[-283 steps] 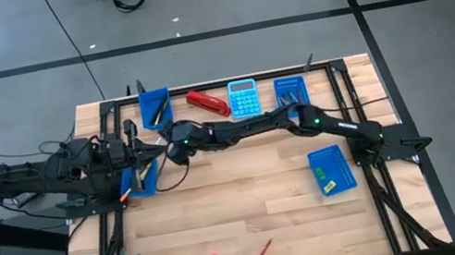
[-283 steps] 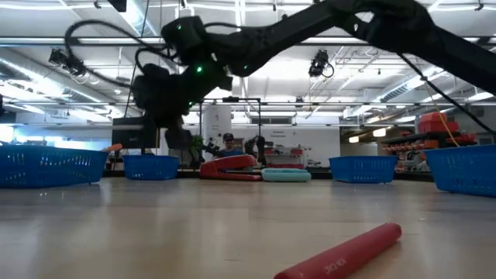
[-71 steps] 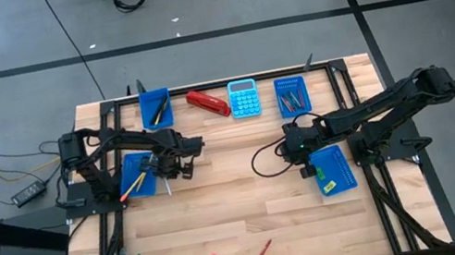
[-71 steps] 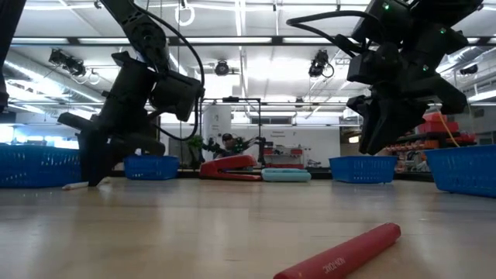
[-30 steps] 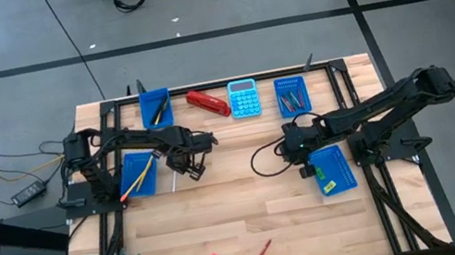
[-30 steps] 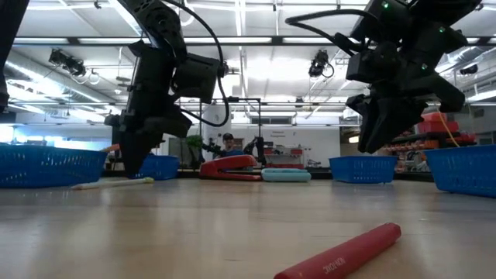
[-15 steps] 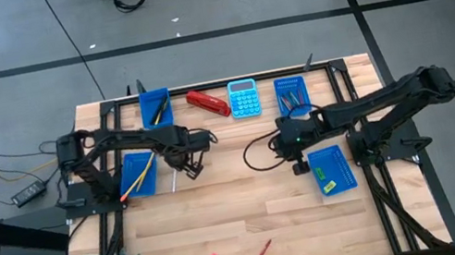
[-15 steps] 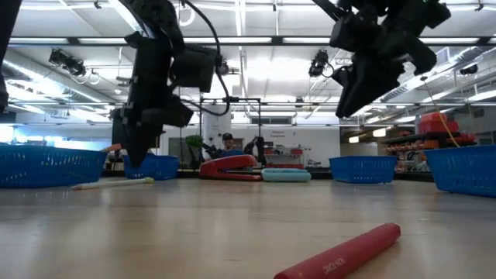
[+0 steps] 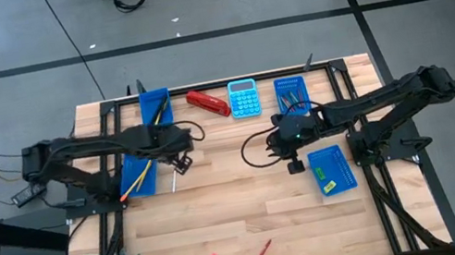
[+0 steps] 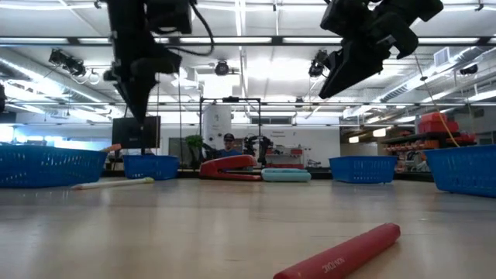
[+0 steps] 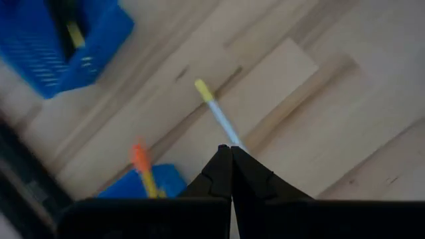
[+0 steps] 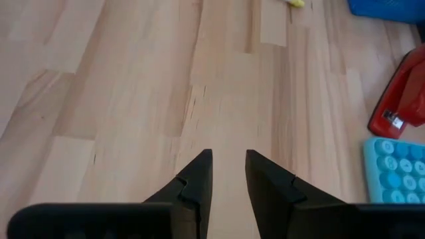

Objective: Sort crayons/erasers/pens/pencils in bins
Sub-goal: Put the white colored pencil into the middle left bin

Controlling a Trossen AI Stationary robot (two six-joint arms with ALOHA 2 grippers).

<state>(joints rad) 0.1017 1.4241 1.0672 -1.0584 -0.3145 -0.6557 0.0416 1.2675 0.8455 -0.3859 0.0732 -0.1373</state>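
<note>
Wooden table (image 9: 242, 209) shows your clenched, empty left gripper (image 9: 181, 161) has lifted off the white pencil (image 9: 172, 182), still unbinned; right gripper (image 9: 293, 165) released.

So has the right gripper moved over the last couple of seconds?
Yes. The right gripper has shifted from beside the eraser bin toward the table's middle, nearer the calculator.

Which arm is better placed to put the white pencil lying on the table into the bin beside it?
Left. The left gripper, shut and empty, hangs just above the white pencil, beside the pencil bin. The right gripper, open, is across the table by another bin.
</note>
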